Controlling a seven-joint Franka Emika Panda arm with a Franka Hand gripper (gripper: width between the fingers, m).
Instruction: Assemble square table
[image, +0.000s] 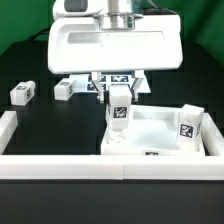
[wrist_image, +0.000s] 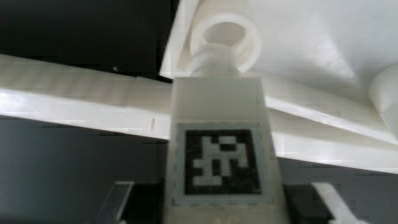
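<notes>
One leg pinched at a corner socket

One short white plastic leg with a black-and-white tag (image: 119, 113) stands upright in the hand (image: 120, 98), whose two fingers pinch its upper part. Its lower end is at the left edge of the white plastic square tabletop with a raised rim (image: 150, 131). The tabletop lies right of centre on the black table (image: 50, 122), just behind the long white near wall (image: 90, 165). In the wrist view the held leg (wrist_image: 219, 150) lines up with a round corner socket (wrist_image: 222, 35); whether it is seated there I cannot tell. A second tagged leg (image: 188, 122) stands on the tabletop's right side. Far left on the table lie an outer loose leg (image: 22, 93) and an inner loose leg (image: 65, 88), well apart from the tabletop.
</notes>
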